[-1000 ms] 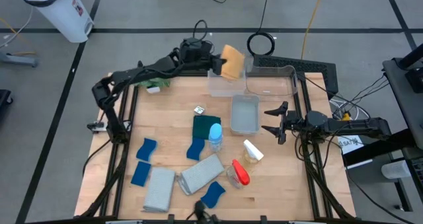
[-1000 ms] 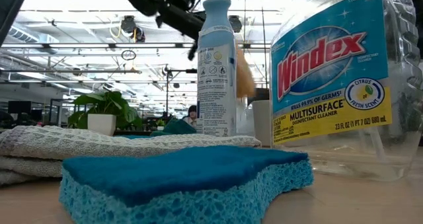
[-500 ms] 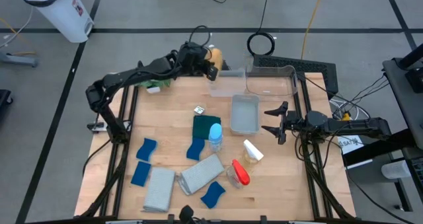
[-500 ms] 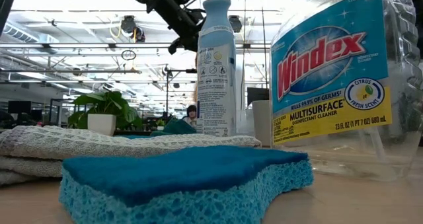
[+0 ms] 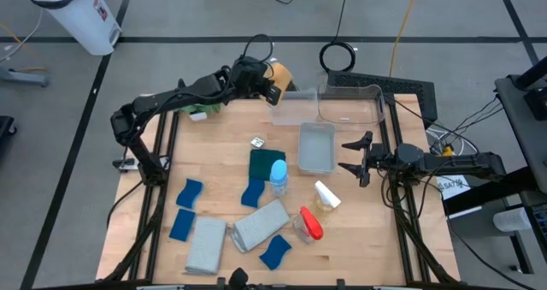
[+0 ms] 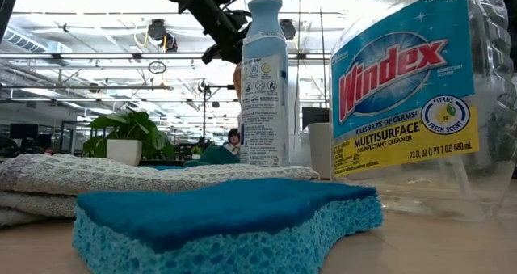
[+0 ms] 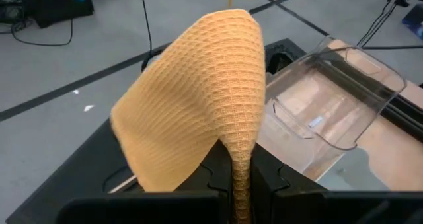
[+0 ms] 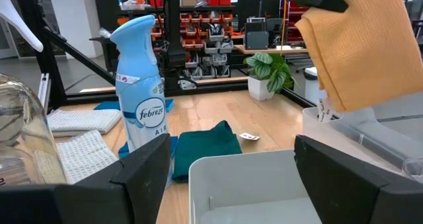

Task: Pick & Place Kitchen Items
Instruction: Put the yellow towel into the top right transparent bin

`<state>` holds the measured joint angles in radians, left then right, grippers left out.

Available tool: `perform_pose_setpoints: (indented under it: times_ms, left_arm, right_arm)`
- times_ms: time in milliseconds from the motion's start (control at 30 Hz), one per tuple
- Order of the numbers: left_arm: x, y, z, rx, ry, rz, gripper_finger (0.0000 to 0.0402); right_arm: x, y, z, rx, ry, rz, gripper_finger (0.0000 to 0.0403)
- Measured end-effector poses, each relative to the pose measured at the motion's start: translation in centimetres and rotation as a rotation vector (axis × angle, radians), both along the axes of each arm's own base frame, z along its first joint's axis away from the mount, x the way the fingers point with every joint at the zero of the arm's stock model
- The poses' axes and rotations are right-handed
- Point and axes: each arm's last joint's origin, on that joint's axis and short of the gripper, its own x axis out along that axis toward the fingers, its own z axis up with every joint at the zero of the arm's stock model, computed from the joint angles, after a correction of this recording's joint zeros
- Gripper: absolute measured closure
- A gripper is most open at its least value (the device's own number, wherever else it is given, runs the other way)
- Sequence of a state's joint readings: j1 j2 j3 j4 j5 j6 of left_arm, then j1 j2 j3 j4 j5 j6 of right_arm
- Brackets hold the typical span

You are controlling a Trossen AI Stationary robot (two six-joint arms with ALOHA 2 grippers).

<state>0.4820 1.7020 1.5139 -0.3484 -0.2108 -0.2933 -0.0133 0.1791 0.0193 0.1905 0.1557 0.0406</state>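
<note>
The left gripper (image 5: 272,81) is hanging over the table's far edge beside the clear bins (image 5: 342,107), its fingers pressed together and pinching the orange cloth (image 7: 198,105) by a fold. The cloth is drooping in a soft peak above the jaws (limp, light, likely to sag and swing), so a pinch on a bunched fold or doubled edge seems the sound place to hold it.

The right gripper (image 5: 362,159) is waiting at the table's right edge, jaws spread wide and holding nothing.

On the table (image 5: 214,136) I am counting two grey cloths (image 5: 261,223), stiffer-looking stacks best taken across a folded edge, and one teal cloth (image 5: 263,163), as limp as the orange one.

Three bottles are showing: one with a blue top (image 5: 279,177) standing, and a white-topped (image 5: 326,196) and a red-topped one (image 5: 308,224) standing too; being smooth, they will probably slip, so gripping across the body suits them.

Four blue sponges (image 5: 189,192) are lying about the near half, light and squashy, easy to squeeze at the waist.
</note>
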Motion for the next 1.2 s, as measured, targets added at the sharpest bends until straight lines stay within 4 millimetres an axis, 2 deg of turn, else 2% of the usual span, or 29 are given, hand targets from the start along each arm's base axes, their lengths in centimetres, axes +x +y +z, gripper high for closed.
perform_pose_setpoints:
  times_ms: [367,500,667,800,1000,1200]
  left_arm:
    - [-0.3,-0.1,-0.4,0.006,0.057,0.096,0.0387]
    - [-0.3,0.1,0.9,0.029,0.047,0.078,0.0387]
    - [-0.1,0.0,2.2,0.034,0.005,-0.046,0.0387]
    - [0.0,-0.2,1.9,0.05,0.039,-0.106,0.0387]
    - [-0.1,-0.2,0.3,0.04,0.084,-0.128,0.0387]
    - [0.1,-0.5,0.2,0.063,0.095,-0.163,0.0387]
  right_arm:
    - [0.0,0.0,0.0,0.0,0.0,0.0,0.011]
    - [0.0,0.0,0.0,0.0,0.0,0.0,0.011]
    - [0.0,0.0,0.0,0.0,0.0,0.0,0.011]
    - [0.0,0.0,0.0,0.0,0.0,0.0,0.011]
    - [0.0,0.0,0.0,0.0,0.0,0.0,0.011]
    - [0.0,0.0,0.0,0.0,0.0,0.0,0.011]
